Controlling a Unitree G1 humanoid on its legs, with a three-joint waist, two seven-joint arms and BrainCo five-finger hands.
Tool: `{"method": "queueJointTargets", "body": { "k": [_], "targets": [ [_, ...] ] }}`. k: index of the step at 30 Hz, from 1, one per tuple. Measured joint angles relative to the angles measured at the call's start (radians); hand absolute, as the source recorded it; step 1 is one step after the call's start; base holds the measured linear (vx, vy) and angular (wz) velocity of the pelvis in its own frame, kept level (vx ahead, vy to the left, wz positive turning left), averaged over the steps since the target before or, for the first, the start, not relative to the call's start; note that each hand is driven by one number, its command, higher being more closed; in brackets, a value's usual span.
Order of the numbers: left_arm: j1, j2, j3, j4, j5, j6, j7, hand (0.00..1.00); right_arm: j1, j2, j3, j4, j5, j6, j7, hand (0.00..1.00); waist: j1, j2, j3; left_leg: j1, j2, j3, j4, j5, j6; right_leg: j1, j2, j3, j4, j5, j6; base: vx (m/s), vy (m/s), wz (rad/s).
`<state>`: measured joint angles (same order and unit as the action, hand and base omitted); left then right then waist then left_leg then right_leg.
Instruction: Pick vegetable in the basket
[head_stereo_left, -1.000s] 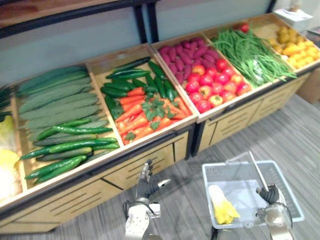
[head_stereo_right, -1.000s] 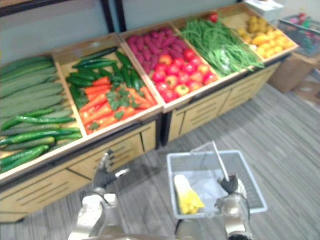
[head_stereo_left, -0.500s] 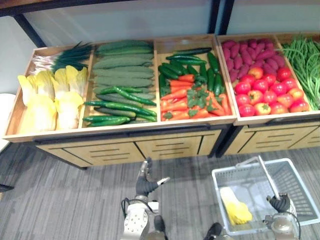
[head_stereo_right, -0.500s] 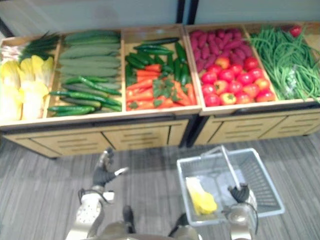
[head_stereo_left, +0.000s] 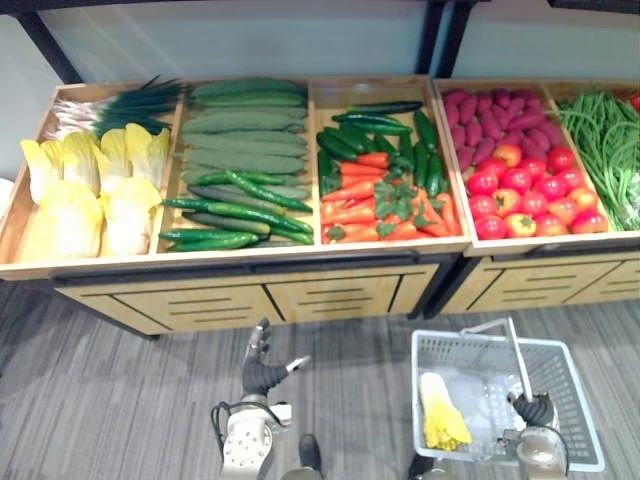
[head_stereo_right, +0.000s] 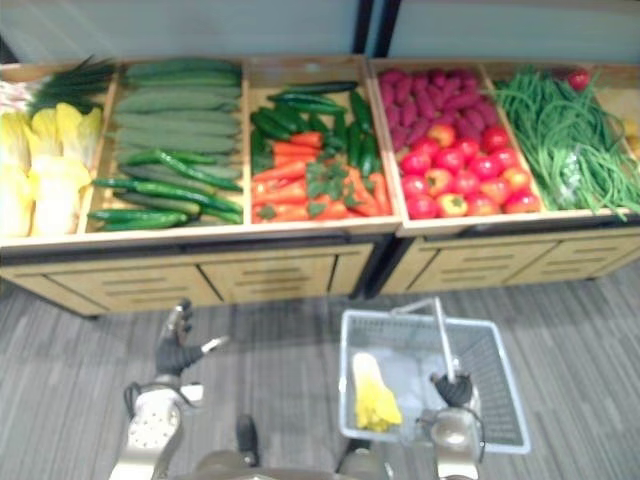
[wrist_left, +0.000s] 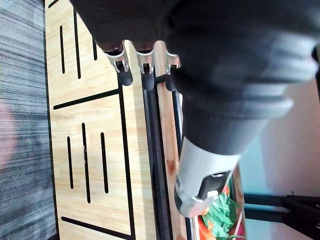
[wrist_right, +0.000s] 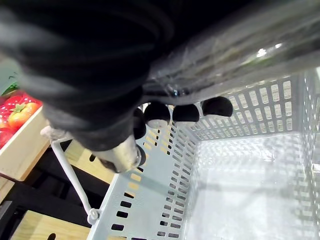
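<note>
Lying in the pale basket (head_stereo_left: 470, 352) above the grey striped floor (head_stereo_left: 110, 390) is a yellow leafy vegetable (head_stereo_left: 441, 425), the right hand (head_stereo_left: 533, 410) curled round the basket's raised handle (head_stereo_left: 516, 355), the left hand (head_stereo_left: 262, 375) hanging with fingers straight and apart before the wooden stand (head_stereo_left: 250, 296) of cucumbers (head_stereo_left: 245, 130), carrots (head_stereo_left: 350, 210) and tomatoes (head_stereo_left: 525, 195).

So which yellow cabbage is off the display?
The cabbage lying in the grey basket held by the right hand; the other cabbages sit in the leftmost bin.
</note>
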<state>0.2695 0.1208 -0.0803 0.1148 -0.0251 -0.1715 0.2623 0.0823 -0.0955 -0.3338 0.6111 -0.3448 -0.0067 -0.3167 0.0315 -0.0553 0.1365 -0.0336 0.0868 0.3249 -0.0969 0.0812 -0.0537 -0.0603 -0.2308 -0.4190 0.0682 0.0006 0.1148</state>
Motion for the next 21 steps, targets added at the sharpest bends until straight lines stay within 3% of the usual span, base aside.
{"method": "queueJointTargets", "body": {
  "k": [6, 16, 21],
  "targets": [
    [0.001, -0.001, 0.008, 0.0, 0.001, 0.0, 0.001, 0.0, 0.0, 0.0, 0.0, 0.0, 0.001, 0.0, 0.002, 1.0, 0.0, 0.001, -0.001, 0.001, 0.001, 0.002, 0.001, 0.0, 0.0, 0.001, 0.001, 0.004, -0.001, 0.0, 0.0, 0.0, 0.0, 0.0],
    [0.011, -0.023, 0.165, 0.091, 0.049, 0.039, 0.059, 0.0, 0.021, -0.007, 0.065, -0.001, 0.04, -0.021, 0.086, 1.0, 0.001, 0.015, -0.013, 0.037, 0.011, -0.026, 0.001, -0.006, -0.008, 0.033, 0.026, 0.053, -0.014, -0.002, -0.004, 0.0, -0.007, -0.03],
    [0.011, -0.039, 0.191, 0.101, 0.05, 0.053, 0.084, 0.0, 0.024, -0.007, 0.092, -0.001, 0.039, -0.023, 0.086, 1.0, 0.003, 0.015, -0.016, 0.037, 0.009, -0.073, -0.003, -0.008, -0.012, 0.03, 0.029, 0.072, -0.01, -0.005, -0.007, -0.02, -0.01, -0.02]
  ]
}}
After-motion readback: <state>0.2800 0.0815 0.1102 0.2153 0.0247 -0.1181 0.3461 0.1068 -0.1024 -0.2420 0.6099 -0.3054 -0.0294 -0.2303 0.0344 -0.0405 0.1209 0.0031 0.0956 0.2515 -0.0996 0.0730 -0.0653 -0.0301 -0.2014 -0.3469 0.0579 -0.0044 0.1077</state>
